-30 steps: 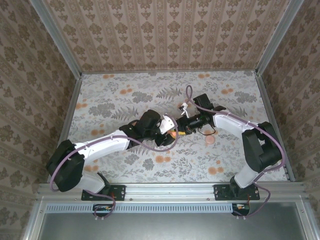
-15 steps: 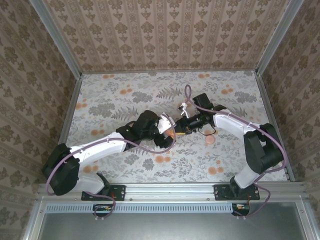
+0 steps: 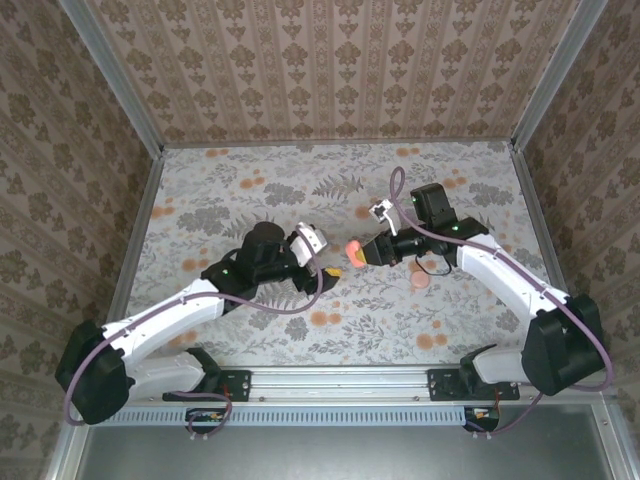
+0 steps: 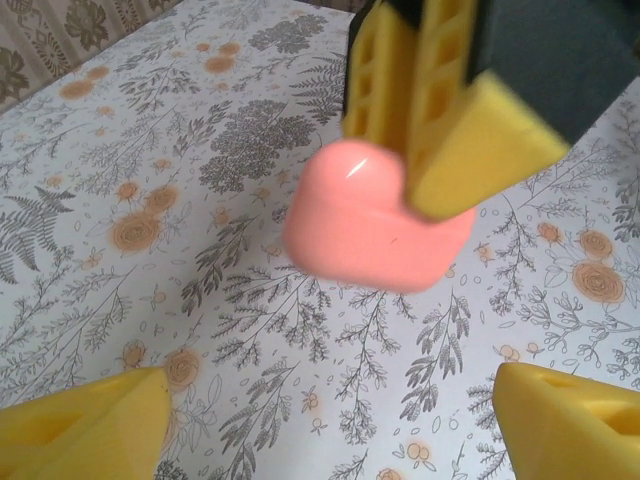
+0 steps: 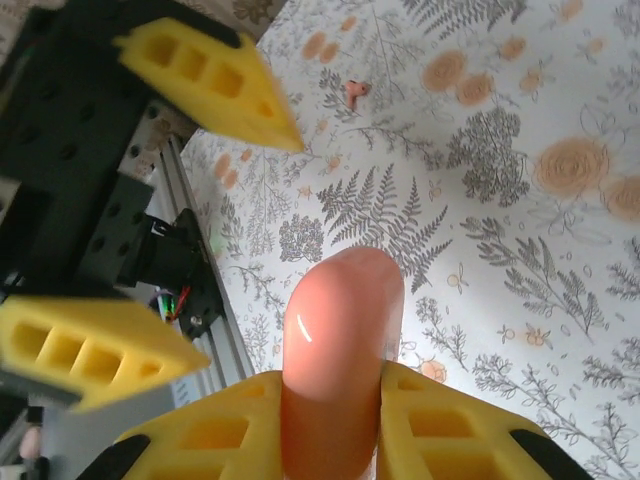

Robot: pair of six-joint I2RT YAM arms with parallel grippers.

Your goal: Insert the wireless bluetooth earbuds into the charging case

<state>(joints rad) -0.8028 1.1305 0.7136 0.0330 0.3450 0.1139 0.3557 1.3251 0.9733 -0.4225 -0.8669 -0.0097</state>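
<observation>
lab enclosure: aluminium frame, wallpapered walls

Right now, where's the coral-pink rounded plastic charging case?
In the top view, the coral-pink rounded plastic charging case is near mid-table, pinched in the right gripper, just right of the open left gripper.

The left arm is stretched from its base at the near left toward the middle, with the wrist turned to the right. The left gripper is held with its yellow fingers spread wide apart, and nothing is gripped between them. The right arm is bent at the elbow and directed leftward, so the two grippers are set facing each other, near but apart. The right gripper is clamped, its pads pressed on both sides of the charging case.
</observation>
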